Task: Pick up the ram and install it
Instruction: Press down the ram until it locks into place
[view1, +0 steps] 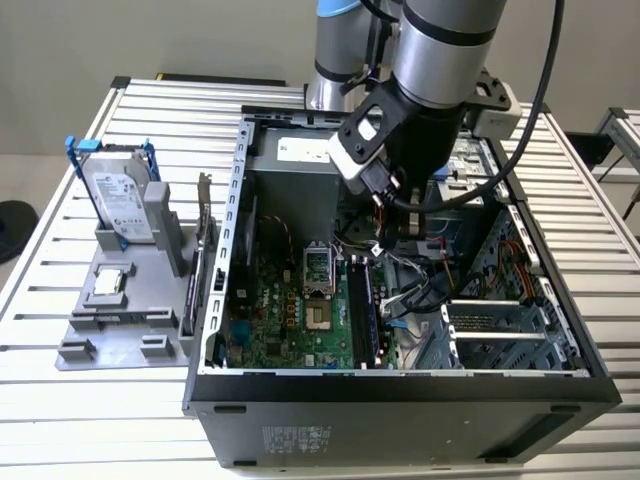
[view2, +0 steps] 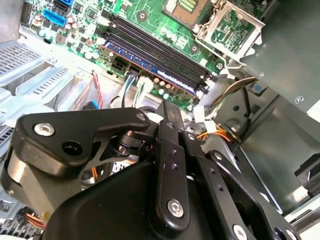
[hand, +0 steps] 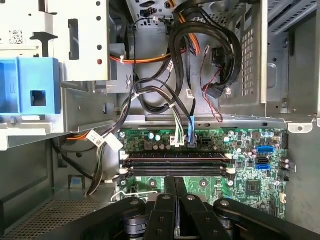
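Note:
The ram (view2: 150, 64) is a long bluish-dark stick standing in the outermost memory slot of the motherboard (view2: 80, 25), on the side nearest the loose cables. In the first wrist view the ram (hand: 175, 159) runs across the board just beyond my fingertips. My gripper (view2: 169, 107) hangs inside the open computer case (view1: 215, 300), well above the slots, with its two black fingers (hand: 170, 190) pressed together and nothing between them. In the exterior view the gripper (view1: 385, 240) is high, near the case's open top, behind and to the right of the memory slots (view1: 366, 310).
Cable bundles (hand: 180, 75) hang close behind the slots. The open processor socket (view1: 317, 265) lies beside them. On the exterior view's left, a grey holder (view1: 120, 325) carries a silver hard drive (view1: 120, 200) in a blue bracket and a small square chip (view1: 108, 283). Drive cages (view1: 500, 320) fill the case's other side.

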